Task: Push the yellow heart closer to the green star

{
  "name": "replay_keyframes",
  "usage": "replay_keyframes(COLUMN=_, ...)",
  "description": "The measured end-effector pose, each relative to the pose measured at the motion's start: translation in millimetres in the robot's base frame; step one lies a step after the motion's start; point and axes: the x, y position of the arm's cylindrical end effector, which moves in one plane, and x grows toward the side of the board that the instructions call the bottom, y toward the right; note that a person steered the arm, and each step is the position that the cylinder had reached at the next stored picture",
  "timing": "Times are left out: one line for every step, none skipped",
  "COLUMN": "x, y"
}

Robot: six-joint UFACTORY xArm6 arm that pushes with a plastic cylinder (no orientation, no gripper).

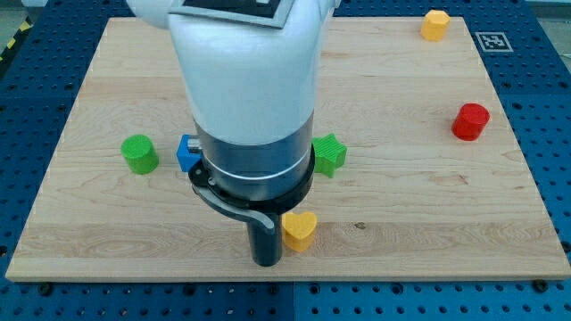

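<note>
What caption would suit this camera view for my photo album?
My tip sits just left of the yellow heart, with the green star above it on the wooden board.

Yellow heart point(299, 229) lies near the view's bottom, below green star point(328, 154).

- Board point(401, 178): pale wood, smooth, with fine grain lines and a few small dark knots; matt.
- Table point(544, 107) under it: blue, looks like painted metal, dotted with rows of small holes.
- Arm point(245, 80): white shell, smooth and a little glossy, like plastic; below it a dark grey band with a slight sheen.
- Rod point(266, 241): black, matt.
- Yellow heart point(300, 229), green star point(327, 154), green cylinder point(140, 154), blue block point(186, 152), red block point(470, 121), yellow block point(434, 24): solid colours, smooth, matt, plastic-looking.
- Marker point(492, 40): white with black print, flat, like paper.
</note>
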Motion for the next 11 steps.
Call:
replay_keyframes(x=0.0, y=0.0)
replay_keyframes(x=5.4, y=0.0)
replay_keyframes(x=11.0, y=5.4)
replay_keyframes(x=-7.0, y=10.3)
replay_keyframes(x=-22.6, y=11.0)
replay_keyframes(x=-25.5, y=45.7)
replay_keyframes(x=-46.7, y=72.6)
replay_keyframes(x=-51.5, y=95.2)
replay_keyframes(x=-52.5, y=122.9)
replay_keyframes(x=-70.6, y=141.8)
replay_keyframes(x=-80.6, y=144.8)
